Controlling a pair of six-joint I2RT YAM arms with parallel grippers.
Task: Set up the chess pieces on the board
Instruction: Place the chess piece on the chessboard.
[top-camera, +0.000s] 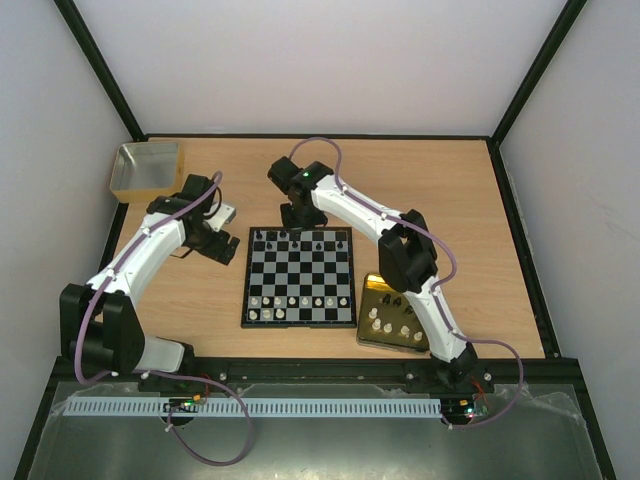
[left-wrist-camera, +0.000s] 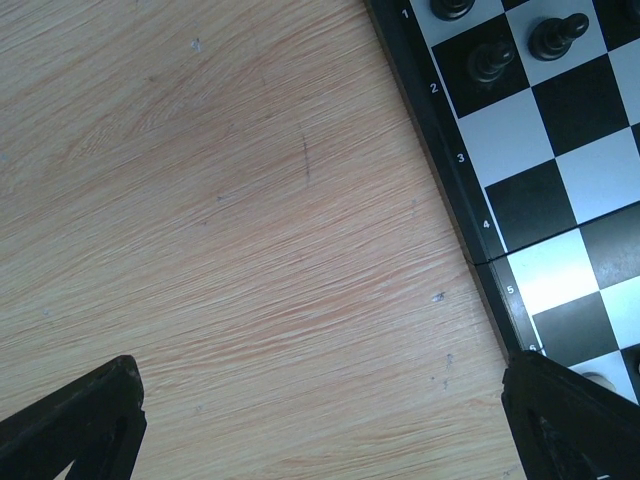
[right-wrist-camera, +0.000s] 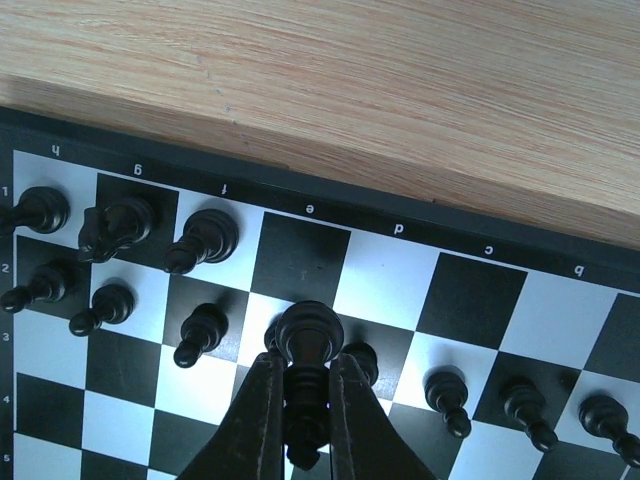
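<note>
The right end effector (right-wrist-camera: 300, 420), closed on a tall black chess piece (right-wrist-camera: 305, 345), held it upright over the board (right-wrist-camera: 385, 285) beside a vacant back-rank square (right-wrist-camera: 300, 255), apparently its destination; the left end effector (left-wrist-camera: 320, 400) hung open above the counter (left-wrist-camera: 250, 250), clear.

The top external camera looks steeply down from above and behind the arm bases (top-camera: 160, 355), taking in the whole light wooden tabletop (top-camera: 450, 190) and the small black-and-white chequered chessboard (top-camera: 300, 275) at its middle. The left wrist camera hangs close over bare wood and the board's left border; the right wrist camera, also close, faces its far rows, both patches lying within the overhead view.
</note>
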